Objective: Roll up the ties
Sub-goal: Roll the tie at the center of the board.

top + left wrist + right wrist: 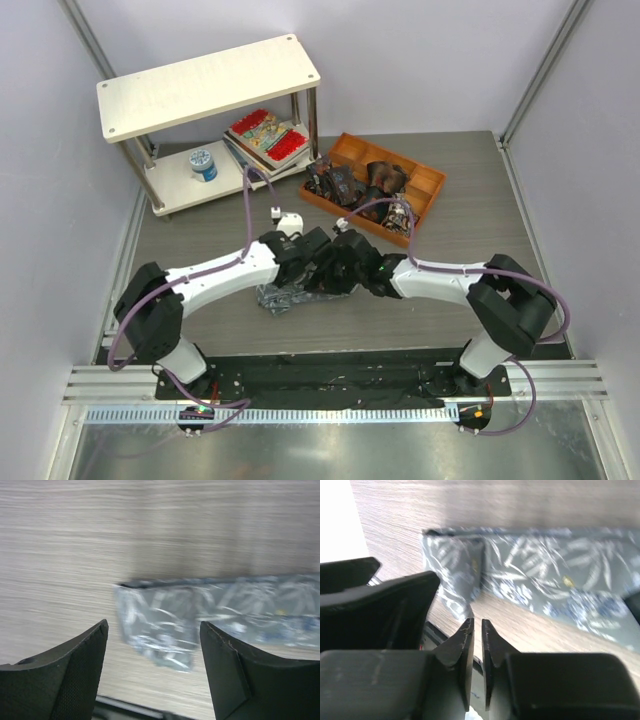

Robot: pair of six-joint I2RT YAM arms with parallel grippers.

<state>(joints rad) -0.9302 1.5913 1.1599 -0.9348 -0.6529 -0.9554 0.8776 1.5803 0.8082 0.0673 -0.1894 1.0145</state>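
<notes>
A long grey-blue tie [165, 625] with a pale print lies flat on the wooden table, its near end folded over. It also shows in the right wrist view [545, 575] and under the arms in the top view [277, 298]. My left gripper [152, 652] is open and empty, its jaws either side of the folded end, just above it. My right gripper [476, 626] is shut with nothing between its jaws, close beside the tie's end. The two grippers meet at mid-table, left [316, 262] and right [338, 268]. Small dark rolled ties [340, 183] sit in an orange tray.
The orange tray [428, 180] stands at the back right. A white two-level shelf [205, 85] at the back left holds red-patterned books [268, 136] and a blue-and-white tub [203, 164]. The left gripper's fingers [385, 605] crowd the right wrist view.
</notes>
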